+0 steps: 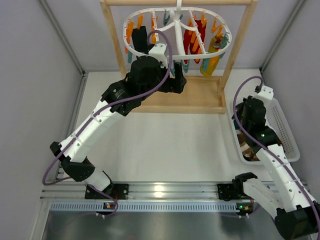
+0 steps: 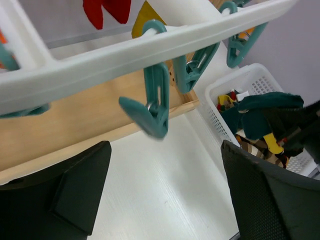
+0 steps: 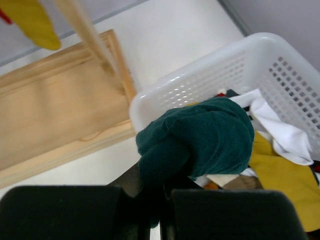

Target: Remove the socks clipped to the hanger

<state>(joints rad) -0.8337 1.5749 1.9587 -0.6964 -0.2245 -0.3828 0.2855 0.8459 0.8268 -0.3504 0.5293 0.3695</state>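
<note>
- The left gripper (image 2: 165,165) has its fingers spread wide and holds nothing, just below a teal clip (image 2: 155,107) on the hanger (image 2: 150,50) rim.
- The right gripper (image 3: 160,192) has its fingers pressed together on a teal sock (image 3: 200,135) (bunched, no clear axis) above the basket (image 3: 200,60) rim.
- A red sock (image 1: 190,37) and a yellow sock (image 1: 210,62) hang lengthwise straight down from the hanger's right half.

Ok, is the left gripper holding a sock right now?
No, the left gripper is open with nothing between its fingers, near a teal clip on the hanger.
</note>
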